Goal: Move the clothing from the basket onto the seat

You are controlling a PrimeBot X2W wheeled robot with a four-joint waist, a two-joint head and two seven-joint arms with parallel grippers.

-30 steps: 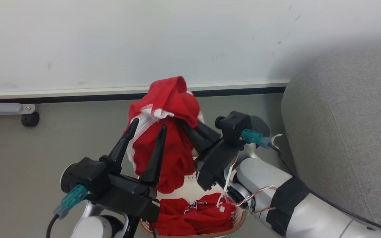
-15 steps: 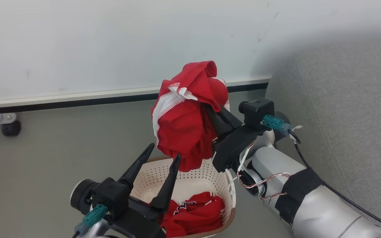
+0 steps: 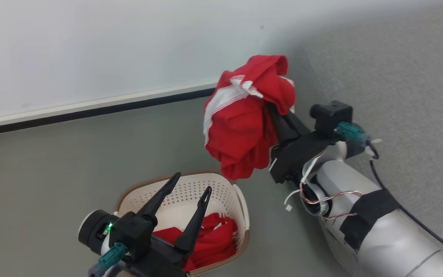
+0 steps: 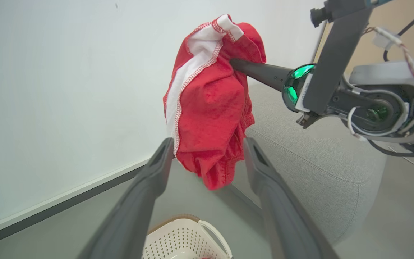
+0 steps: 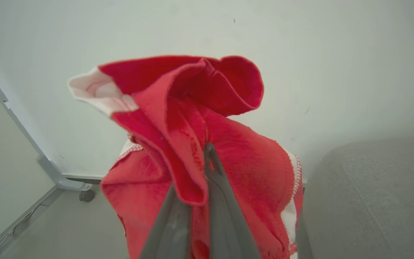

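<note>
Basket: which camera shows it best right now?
Head view: the basket shows its rim, perforated wall and red clothing inside, partly behind the left gripper. Left wrist view cuts the basket off at the bottom.

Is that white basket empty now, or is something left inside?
Not empty. Red clothing lies in the basket's bottom; a second red garment hangs bunched from the right gripper, outside it.

A plain white wall (image 3: 90, 46) runs behind, faintly scuffed, with a pale skirting board (image 3: 90, 104) over a dark strip (image 3: 90, 113) at its foot. The floor (image 3: 52, 161) is smooth grey-green. A grey metal leg (image 5: 54, 176) on a dark caster (image 5: 84, 196) stands beside the wall.
</note>
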